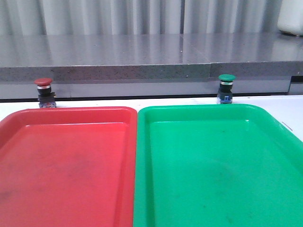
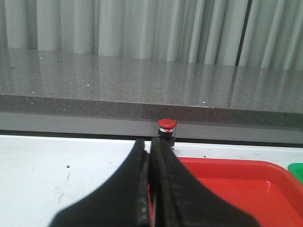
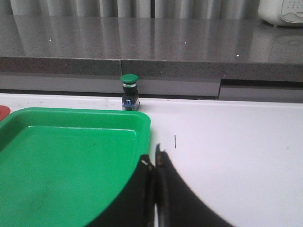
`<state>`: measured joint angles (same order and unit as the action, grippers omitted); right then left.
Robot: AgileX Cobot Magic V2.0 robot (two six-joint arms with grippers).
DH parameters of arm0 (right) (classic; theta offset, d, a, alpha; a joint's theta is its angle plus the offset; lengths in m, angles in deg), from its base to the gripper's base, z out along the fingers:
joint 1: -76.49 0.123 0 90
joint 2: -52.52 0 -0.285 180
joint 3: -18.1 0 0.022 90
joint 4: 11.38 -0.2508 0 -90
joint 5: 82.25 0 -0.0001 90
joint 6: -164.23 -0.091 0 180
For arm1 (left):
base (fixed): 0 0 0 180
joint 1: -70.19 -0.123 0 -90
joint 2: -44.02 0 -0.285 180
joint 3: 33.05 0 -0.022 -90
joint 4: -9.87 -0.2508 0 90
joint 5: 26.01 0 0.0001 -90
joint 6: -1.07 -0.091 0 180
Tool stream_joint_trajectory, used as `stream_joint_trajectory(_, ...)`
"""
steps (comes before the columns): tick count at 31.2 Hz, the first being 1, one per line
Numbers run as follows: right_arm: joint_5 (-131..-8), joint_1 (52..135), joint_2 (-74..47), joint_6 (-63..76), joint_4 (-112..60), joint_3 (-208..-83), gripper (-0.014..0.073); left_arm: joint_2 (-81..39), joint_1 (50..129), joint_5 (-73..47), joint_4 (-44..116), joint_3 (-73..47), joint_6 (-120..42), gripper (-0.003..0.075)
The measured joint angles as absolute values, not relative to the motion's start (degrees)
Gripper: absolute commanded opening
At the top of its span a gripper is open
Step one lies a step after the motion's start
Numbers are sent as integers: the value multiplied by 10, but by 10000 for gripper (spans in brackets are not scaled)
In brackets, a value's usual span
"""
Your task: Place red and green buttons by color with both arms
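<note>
The red button (image 1: 44,92) stands upright on the white table just behind the red tray (image 1: 28,189). The green button (image 1: 226,88) stands upright behind the green tray (image 1: 265,189). Neither gripper shows in the front view. In the left wrist view my left gripper (image 2: 149,142) is shut with nothing in it, its tips high over the left edge of the red tray (image 2: 246,189), the red button (image 2: 166,127) a little beyond them. My right gripper (image 3: 154,158) is shut and empty at the green tray's (image 3: 57,179) right edge, the green button (image 3: 129,91) farther off.
A grey stone ledge (image 1: 142,61) with a lower step runs along the back of the table right behind both buttons. White tabletop (image 3: 236,151) lies right of the green tray and left of the red one. A white appliance (image 3: 281,12) sits on the ledge at far right.
</note>
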<state>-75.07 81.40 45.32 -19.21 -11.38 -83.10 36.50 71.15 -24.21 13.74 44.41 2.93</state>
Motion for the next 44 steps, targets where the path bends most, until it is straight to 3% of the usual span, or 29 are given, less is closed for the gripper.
stream_joint_trajectory(25,-746,814,453,-192,-109,-843,-69,365,712,-260,137,435,29,-20)
stream_joint_trajectory(31,-696,814,445,-179,-105,-977,-69,364,712,-216,135,290,29,-20)
stream_joint_trajectory(38,-610,814,323,-158,-104,-1140,-69,257,712,-83,133,101,29,-20)
stream_joint_trajectory(44,-559,814,209,-158,-104,-1180,-69,154,712,21,133,56,29,-20)
